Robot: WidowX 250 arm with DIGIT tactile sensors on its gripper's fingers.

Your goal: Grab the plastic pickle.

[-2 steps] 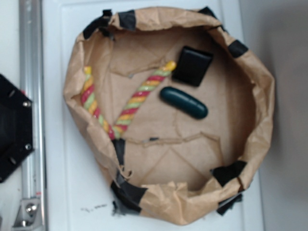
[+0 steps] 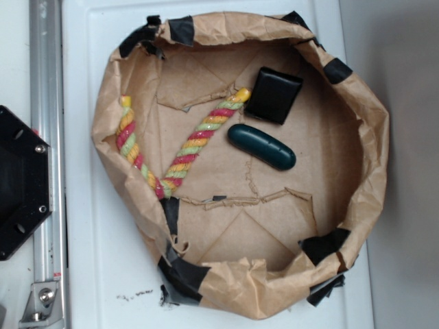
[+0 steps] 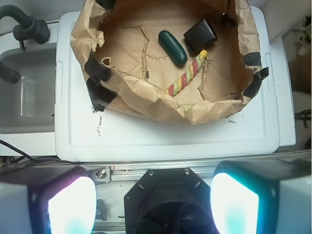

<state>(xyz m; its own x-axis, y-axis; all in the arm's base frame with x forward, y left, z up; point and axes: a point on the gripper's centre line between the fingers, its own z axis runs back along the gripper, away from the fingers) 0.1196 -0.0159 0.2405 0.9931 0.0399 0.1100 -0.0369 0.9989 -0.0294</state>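
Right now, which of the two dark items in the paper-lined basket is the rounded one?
The plastic pickle: a glossy dark green oblong with rounded ends, lying mid-basket. The black block beside it is flat and square-cornered; the striped rope is multicoloured.

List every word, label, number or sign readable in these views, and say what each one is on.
None can be read.
The plastic pickle, the black square block and the twisted rope carry no print.
The brown paper wall and its black tape patches are blank.
The dark scuffs on the white lid are marks, not letters.
The gripper, wide open in the wrist view, shows no label.
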